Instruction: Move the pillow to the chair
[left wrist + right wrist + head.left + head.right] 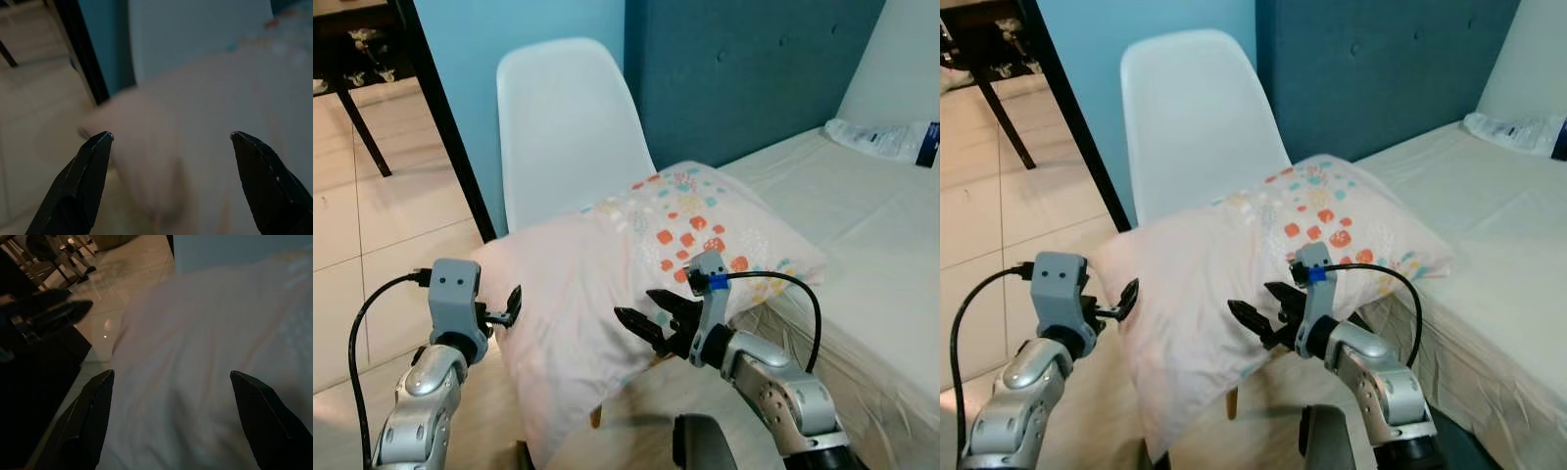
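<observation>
Both tools, left (514, 305) and right (644, 313), gape empty beside the pillow (607, 264) on the chair (563, 127).

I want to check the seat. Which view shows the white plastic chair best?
The left eye view: the white plastic chair shows its whole backrest, with the pale patterned pillow over the seat. The right eye view is similar. Both wrist views catch just a blurred backrest piece.

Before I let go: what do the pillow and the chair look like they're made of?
Pillow: soft fabric, probably cotton, matte; it creases and sags over the seat edge. Chair: looks like moulded plastic, a smooth white one-piece shell with a faint sheen.
</observation>
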Robot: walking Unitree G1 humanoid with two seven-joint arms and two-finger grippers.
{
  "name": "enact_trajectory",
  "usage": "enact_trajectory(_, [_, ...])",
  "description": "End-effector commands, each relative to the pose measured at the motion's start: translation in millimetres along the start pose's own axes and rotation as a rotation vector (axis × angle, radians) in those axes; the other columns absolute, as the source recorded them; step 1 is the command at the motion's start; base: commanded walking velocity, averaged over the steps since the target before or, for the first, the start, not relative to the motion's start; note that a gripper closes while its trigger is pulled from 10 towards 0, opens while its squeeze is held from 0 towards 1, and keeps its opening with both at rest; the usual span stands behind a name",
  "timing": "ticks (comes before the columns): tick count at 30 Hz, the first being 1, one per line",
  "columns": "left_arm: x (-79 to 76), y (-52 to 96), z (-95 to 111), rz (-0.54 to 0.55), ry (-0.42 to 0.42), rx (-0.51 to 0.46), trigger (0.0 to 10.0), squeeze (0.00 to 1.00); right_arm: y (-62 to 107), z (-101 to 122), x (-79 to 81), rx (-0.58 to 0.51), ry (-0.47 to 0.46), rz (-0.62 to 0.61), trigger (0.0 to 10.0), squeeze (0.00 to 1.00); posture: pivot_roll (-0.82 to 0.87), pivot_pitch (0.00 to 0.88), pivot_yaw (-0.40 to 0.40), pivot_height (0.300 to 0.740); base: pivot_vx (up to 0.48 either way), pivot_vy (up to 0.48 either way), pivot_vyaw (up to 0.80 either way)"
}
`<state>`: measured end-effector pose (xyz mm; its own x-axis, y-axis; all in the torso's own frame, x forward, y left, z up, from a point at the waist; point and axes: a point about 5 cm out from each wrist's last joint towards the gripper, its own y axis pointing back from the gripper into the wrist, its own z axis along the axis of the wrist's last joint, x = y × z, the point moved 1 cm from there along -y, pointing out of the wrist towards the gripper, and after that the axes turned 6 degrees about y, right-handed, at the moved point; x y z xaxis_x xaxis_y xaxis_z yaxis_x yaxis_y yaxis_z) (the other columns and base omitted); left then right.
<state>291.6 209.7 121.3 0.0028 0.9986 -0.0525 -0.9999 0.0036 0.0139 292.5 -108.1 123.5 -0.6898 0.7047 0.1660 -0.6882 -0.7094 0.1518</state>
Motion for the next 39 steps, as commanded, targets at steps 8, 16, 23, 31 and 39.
enact_trajectory(8, [-15.0, -7.5, -1, 0.007, -0.035, -0.042, 10.0, 0.0, -6.8, -22, 1.5, 0.064, -0.012, -0.035, 10.0, 0.0, -0.02, 0.023, 0.0, 0.677, 0.0, 0.0, 0.0])
enact_trajectory(16, [-13.9, -9.2, -15, 0.04, -0.072, -0.01, 10.0, 0.0, -8.3, -33, -1.7, 0.092, -0.017, -0.067, 10.0, 0.0, -0.02, 0.008, 0.002, 0.711, 0.0, 0.0, 0.0])
enact_trajectory(23, [-14.8, 0.3, -41, 0.055, -0.097, 0.081, 10.0, 0.0, -8.1, -41, -10.0, 0.108, -0.025, -0.111, 10.0, 0.0, -0.01, 0.004, 0.003, 0.74, 0.0, 0.0, 0.0])
enact_trajectory(31, [-23.6, 6.9, -62, 0.034, -0.092, 0.142, 10.0, 0.0, -5.8, -49, -18.5, 0.126, -0.025, -0.164, 10.0, 0.0, -0.02, 0.0, 0.004, 0.74, 0.0, 0.0, 0.0])
enact_trajectory(39, [-25.6, 13.0, -76, 0.032, -0.086, 0.197, 10.0, 0.0, 0.9, -62, -31.7, 0.184, 0.007, -0.265, 10.0, 0.0, -0.02, 0.0, 0.006, 0.74, 0.0, 0.0, 0.0])
